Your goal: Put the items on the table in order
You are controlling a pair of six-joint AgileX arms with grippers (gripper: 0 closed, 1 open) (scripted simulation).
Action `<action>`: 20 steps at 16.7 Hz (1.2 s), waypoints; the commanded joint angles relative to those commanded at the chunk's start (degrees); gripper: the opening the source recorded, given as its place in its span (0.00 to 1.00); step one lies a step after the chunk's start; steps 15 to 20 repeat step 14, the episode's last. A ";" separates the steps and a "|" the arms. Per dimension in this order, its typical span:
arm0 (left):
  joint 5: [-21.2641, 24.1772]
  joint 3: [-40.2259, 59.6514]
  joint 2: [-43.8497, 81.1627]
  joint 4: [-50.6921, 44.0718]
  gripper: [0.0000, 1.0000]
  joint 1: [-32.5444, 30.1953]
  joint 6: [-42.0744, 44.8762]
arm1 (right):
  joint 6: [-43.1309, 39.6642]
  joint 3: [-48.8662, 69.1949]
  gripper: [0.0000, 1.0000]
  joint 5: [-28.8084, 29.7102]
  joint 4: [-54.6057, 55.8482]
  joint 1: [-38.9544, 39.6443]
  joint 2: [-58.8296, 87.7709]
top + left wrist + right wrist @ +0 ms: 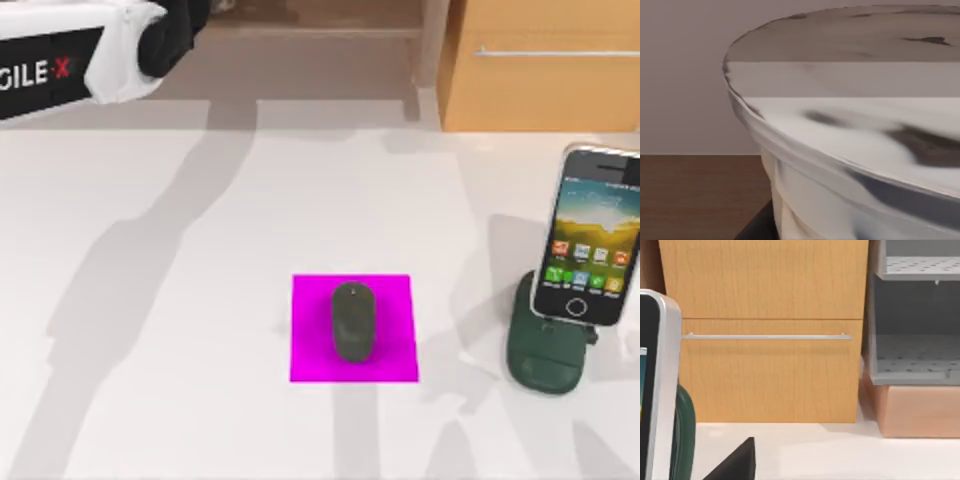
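While oval matte mouse [353,321] rests on magenta square [400,300] (flat), pincer states untellable

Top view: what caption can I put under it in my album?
A grey mouse sits on a pink mat; a smartphone leans in a green stand.

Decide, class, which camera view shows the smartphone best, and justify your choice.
The top view: the whole smartphone shows there, lit icons facing up, propped on a dark green stand. The right wrist view catches just its silver edge; the left wrist view looks elsewhere.
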 joint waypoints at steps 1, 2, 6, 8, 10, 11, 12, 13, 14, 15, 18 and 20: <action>0.00 0.00 0.00 0.00 0.45 0.00 0.00 | 0.00 0.00 1.00 0.00 0.00 0.00 0.00; 0.00 0.00 0.00 0.00 0.53 0.00 0.00 | 0.00 0.00 1.00 0.00 0.00 0.00 0.00; 0.00 0.00 0.00 0.00 0.83 0.00 0.00 | 0.00 0.00 1.00 0.00 0.00 0.00 0.00; 0.00 0.00 0.00 0.00 0.98 0.00 0.00 | 0.00 0.00 1.00 0.00 0.00 0.00 0.00; 0.00 0.00 0.00 0.00 1.00 0.00 0.00 | 0.00 0.00 1.00 0.00 0.00 0.00 0.00; 0.00 0.00 0.00 0.00 1.00 0.00 0.00 | 0.00 0.00 1.00 0.00 0.00 0.00 0.00; 0.00 0.00 0.00 0.00 1.00 0.00 0.00 | 0.00 0.00 1.00 0.00 0.00 0.00 0.00; 0.00 0.00 0.00 0.00 1.00 0.00 0.00 | 0.00 0.00 1.00 0.00 0.00 0.00 0.00; 0.00 0.00 0.00 0.00 1.00 0.00 0.00 | 0.00 0.00 1.00 0.00 0.00 0.00 0.00; 0.00 0.00 0.00 0.00 1.00 0.00 0.00 | 0.00 0.00 1.00 0.00 0.00 0.00 0.00; 0.00 0.00 0.00 0.00 1.00 0.00 0.00 | 0.00 0.00 1.00 0.00 0.00 0.00 0.00; 0.00 0.00 0.00 0.00 1.00 0.00 0.00 | 0.00 0.00 1.00 0.00 0.00 0.00 0.00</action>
